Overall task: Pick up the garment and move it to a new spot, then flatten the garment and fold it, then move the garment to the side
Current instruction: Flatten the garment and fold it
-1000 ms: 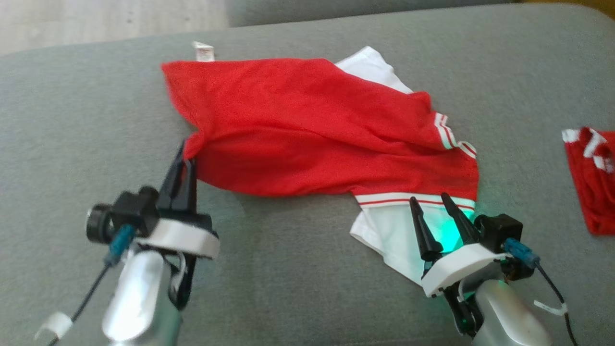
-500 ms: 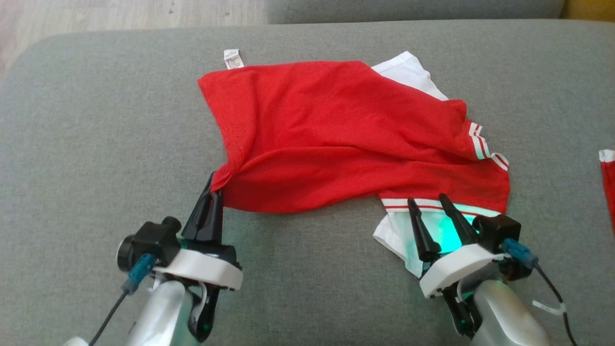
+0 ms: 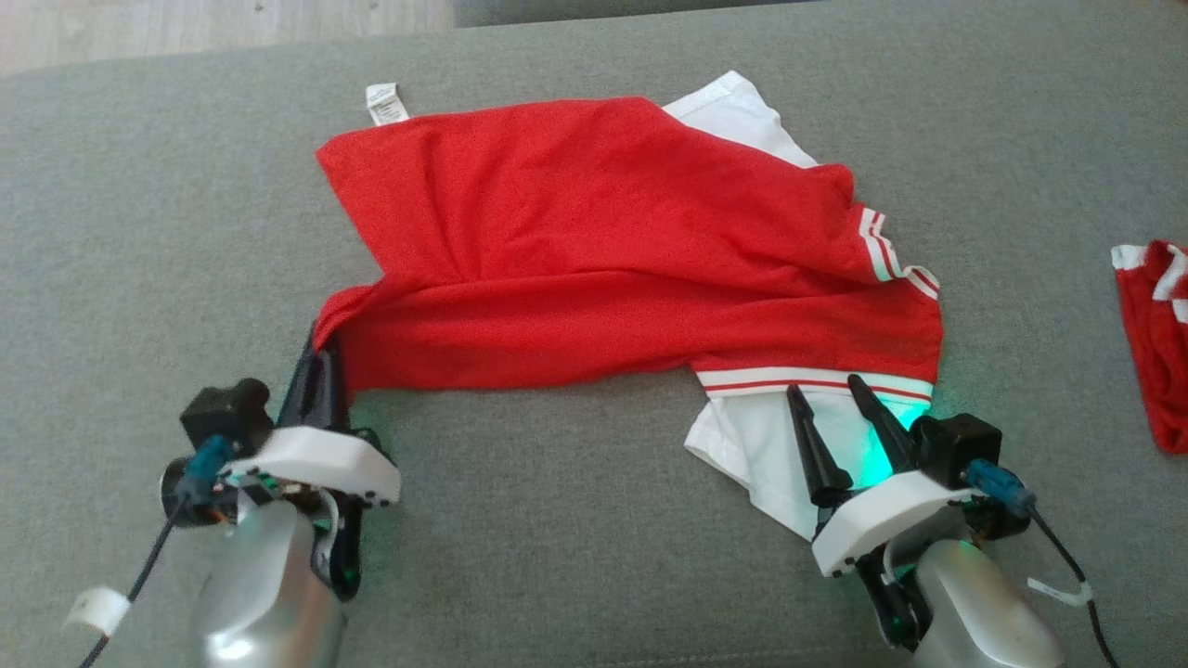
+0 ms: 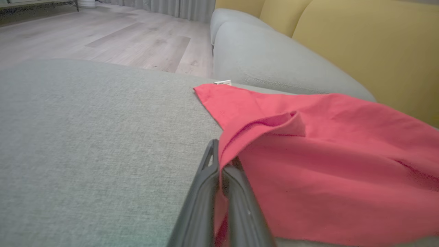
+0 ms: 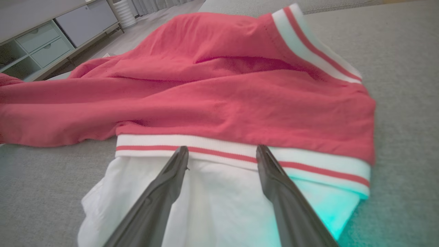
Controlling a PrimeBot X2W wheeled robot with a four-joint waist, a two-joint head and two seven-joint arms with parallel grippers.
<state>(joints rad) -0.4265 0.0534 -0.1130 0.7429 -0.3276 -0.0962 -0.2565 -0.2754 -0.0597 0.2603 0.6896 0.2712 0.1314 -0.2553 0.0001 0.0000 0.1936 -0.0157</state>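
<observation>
The red garment (image 3: 594, 260) lies rumpled on the grey cushion (image 3: 557, 520), one corner clamped in the left gripper (image 3: 320, 341), while the right gripper (image 3: 824, 388) holds its fingers apart over the white part, so I judge flattening unfinished, with folding and moving aside not yet done.

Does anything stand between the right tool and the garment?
Nothing visible does. The open right tool is over the garment's white end, tips near the striped band. The left tool is shut on a red corner.
</observation>
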